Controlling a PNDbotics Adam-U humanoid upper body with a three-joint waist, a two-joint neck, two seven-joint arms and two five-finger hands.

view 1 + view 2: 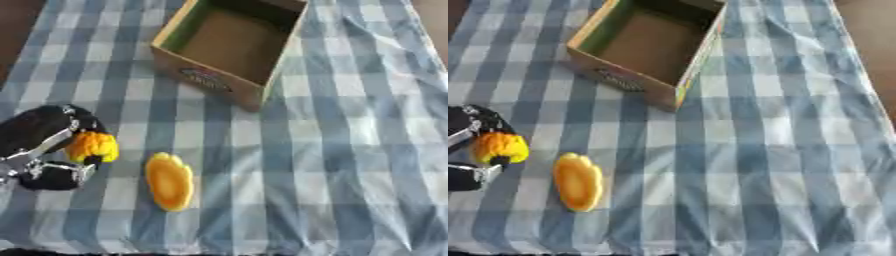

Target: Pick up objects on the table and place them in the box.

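My left hand (48, 147) is curled around a small yellow-orange object (92, 146), near the cardboard box (229, 45), down-left of it. It could slip out during the carry; the flat orange piece (169, 181) waits beside it.

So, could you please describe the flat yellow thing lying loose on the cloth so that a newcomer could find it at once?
Start at the open cardboard box at the far side of the checked cloth and come straight toward the near edge. There lies a flat, elongated yellow-orange piece, alone on the cloth. Unlike the rounder yellow thing to its left, held in the left hand, nothing touches it.
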